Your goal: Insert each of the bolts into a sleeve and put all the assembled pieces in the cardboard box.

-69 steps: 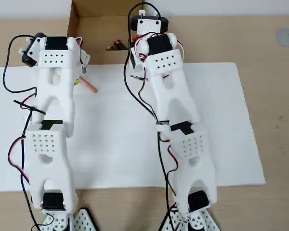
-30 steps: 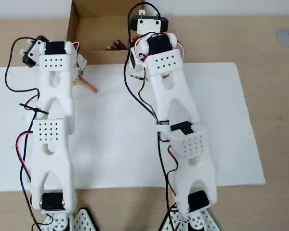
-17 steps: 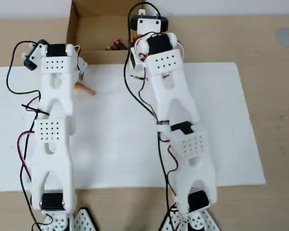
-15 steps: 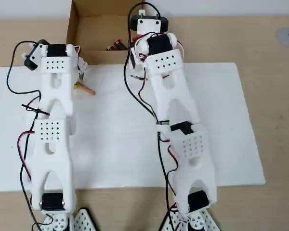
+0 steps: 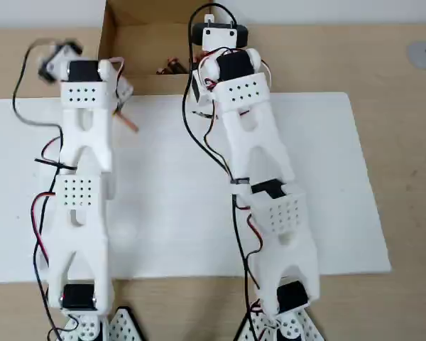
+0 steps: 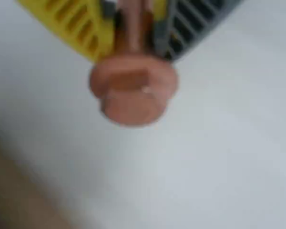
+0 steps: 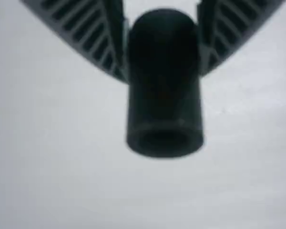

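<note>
Copper bolt [image 6: 132,93] carried nearer cardboard box [image 5: 108,44], sleeve [image 7: 164,95] unmoved

Set high and fixed, looking almost straight down on the light wooden table [image 5: 405,177]: arm bases at the near edge, open brown cardboard box [image 5: 108,42] at the far edge, most of the white paper sheet [image 5: 163,213] in frame.

Mounted on the left wrist, aimed along the yellow and grey fingers [image 6: 71,24], very close to the copper-coloured flanged bolt [image 6: 132,93] between them.

Mounted on the right wrist, equally close, aimed past dark grey fingers [image 7: 81,38] at the black cylindrical sleeve [image 7: 164,90].

Shared across all three: the white sheet, as backdrop in both wrist views.
</note>
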`<state>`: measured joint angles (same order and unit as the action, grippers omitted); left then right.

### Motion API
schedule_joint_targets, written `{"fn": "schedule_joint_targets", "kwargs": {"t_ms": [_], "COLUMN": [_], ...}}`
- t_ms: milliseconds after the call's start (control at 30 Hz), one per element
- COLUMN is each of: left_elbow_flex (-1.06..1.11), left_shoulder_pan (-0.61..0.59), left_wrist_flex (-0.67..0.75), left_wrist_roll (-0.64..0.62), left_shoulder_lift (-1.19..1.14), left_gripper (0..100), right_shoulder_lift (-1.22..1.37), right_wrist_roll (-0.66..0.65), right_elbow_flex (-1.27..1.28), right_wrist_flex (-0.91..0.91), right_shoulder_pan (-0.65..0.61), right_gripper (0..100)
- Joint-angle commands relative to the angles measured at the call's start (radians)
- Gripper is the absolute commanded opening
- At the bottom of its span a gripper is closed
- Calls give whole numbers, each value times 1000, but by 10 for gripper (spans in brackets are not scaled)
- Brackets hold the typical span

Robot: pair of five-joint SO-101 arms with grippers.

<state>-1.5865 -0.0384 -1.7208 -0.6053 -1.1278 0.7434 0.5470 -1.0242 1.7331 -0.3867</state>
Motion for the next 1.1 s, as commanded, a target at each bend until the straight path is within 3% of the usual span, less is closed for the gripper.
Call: {"fn": "schedule_joint_targets", "kwargs": {"t_ms": [0, 300, 467, 633, 733, 867, 967, 1067], "left_elbow_flex": [-81, -77, -77, -40, 206, 755, 1071, 1347], "left_shoulder_pan": [75, 95, 126, 143, 143, 147, 153, 153], "left_wrist_flex": [-23, -34, -34, -37, -38, -34, -15, 91], "left_wrist_roll": [101, 235, 391, 459, 439, 330, 316, 316], "left_shoulder_lift": [226, 547, 760, 920, 989, 1119, 1256, 1443], "left_gripper": [6, 5, 5, 5, 2, 2, 8, 8], "right_shoulder_lift": [-91, -90, -168, -421, -585, -817, -1017, -1222], "right_wrist_roll": [-12, -23, -284, -370, -370, -354, -347, -344], "right_elbow_flex": [-31, -51, -44, -51, 93, 447, 705, 934], "right_wrist_flex": [-11, 17, 55, 55, 55, 55, 55, 55], "right_shoulder_pan": [21, 19, -74, -94, -113, -134, -130, -136], "right_gripper": [11, 11, 11, 10, 9, 9, 9, 9]}}
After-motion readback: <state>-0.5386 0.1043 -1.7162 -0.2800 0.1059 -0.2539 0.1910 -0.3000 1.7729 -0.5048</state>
